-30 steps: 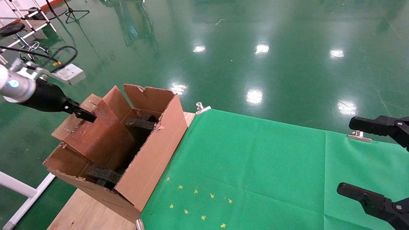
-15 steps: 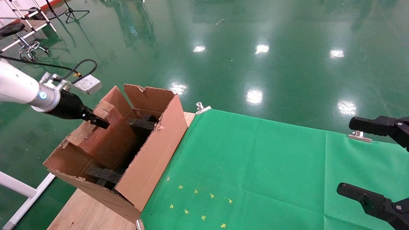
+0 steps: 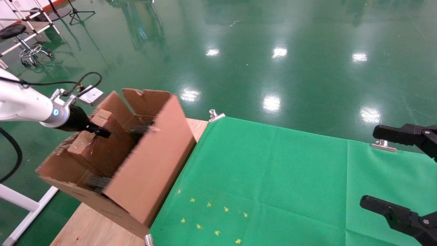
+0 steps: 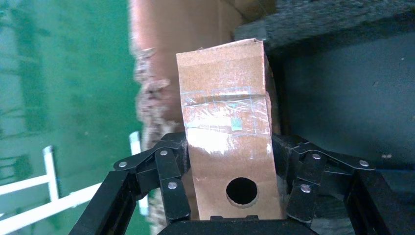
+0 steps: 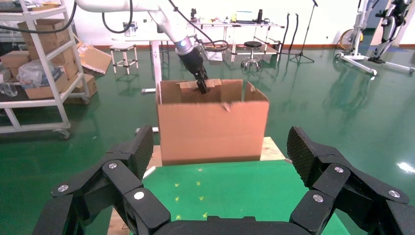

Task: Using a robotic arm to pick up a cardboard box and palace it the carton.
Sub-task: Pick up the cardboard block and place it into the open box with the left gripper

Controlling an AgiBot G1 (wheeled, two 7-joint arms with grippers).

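Left gripper [image 4: 230, 196] clamps box [image 4: 225, 132] inside carton [image 3: 150, 164] at table's left edge; dragging risks toppling carton.

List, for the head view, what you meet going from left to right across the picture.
left gripper holding the cardboard box → carton → silver clip at the cloth's far corner → green cloth → right gripper, open at the right edge.
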